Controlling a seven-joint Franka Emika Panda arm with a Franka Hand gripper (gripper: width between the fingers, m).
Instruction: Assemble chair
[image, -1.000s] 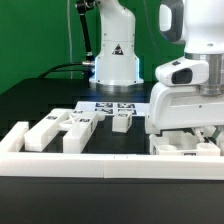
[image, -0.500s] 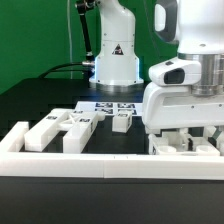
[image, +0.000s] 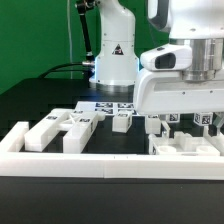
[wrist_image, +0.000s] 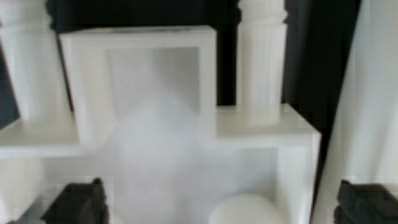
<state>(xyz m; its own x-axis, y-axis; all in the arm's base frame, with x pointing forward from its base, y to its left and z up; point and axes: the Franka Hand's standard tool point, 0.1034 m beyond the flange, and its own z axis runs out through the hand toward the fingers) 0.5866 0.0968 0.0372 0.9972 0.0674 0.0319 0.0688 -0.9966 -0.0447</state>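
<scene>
Just behind the white border rail, toward its end at the exterior view's right, a blocky chair part rests on the black counter, close against the rail. The robot arm hangs straight above this part, and its jaws point down at it. The jaws stand wide apart. In the wrist view their left dark fingertip is over the chair part and the right one is past its right edge, and whether they touch it cannot be told. Behind the rail's other end, at the exterior view's left, several loose chair parts lie side by side, each carrying small square tags. One small part stands alone, farther back from the rail's middle. The marker board lies flat farther back from the rail again.
</scene>
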